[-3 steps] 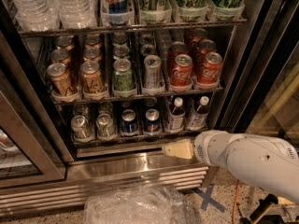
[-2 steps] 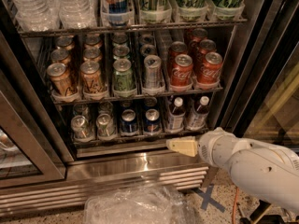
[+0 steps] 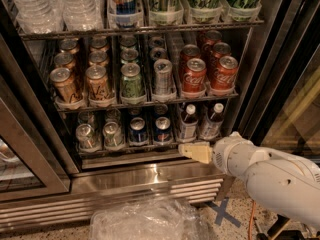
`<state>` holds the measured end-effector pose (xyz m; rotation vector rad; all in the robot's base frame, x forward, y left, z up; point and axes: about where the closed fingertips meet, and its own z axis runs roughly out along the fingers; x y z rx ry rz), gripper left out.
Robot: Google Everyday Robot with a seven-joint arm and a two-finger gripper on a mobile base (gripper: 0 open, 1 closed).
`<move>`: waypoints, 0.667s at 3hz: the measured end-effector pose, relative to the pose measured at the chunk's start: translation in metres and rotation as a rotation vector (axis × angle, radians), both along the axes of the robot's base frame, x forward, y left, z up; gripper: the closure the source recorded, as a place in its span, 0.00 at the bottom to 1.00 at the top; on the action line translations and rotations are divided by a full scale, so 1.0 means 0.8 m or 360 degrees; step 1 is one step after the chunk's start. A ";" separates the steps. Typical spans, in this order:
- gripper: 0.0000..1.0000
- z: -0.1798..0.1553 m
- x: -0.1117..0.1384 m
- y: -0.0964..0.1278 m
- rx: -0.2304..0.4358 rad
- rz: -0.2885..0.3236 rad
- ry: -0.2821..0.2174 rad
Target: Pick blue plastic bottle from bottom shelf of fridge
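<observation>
The fridge (image 3: pixel 150 179) stands open in the camera view. On its bottom shelf (image 3: pixel 125 157), two small white-capped bottles of dark drink stand side by side at the right. The left one (image 3: pixel 188 124) has a blue-and-white label and is the blue plastic bottle. The other (image 3: pixel 211 121) is just to its right. My gripper (image 3: pixel 193 152) is at the end of the white arm (image 3: pixel 270 176) that reaches in from the right. It sits just in front of the shelf's steel edge, directly below the blue bottle and apart from it.
Silver cans (image 3: pixel 86 135) and blue cans (image 3: pixel 138 129) fill the bottom shelf's left lanes. Red cola cans (image 3: pixel 194 75) and other cans stand on the rack above, with large water bottles (image 3: pixel 35 6) on the top rack. Crumpled clear plastic (image 3: pixel 145 219) lies on the floor. A glass door (image 3: pixel 20 154) is at the left.
My gripper has moved slightly up and to the right, closer to the bottom shelf's front edge below the bottles. Nothing on the shelves has moved.
</observation>
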<state>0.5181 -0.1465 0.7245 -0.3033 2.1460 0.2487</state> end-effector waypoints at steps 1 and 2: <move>0.00 -0.006 -0.009 -0.015 -0.0026 -0.0032 -0.0071; 0.00 -0.079 -0.039 -0.005 -0.0060 -0.0030 -0.0041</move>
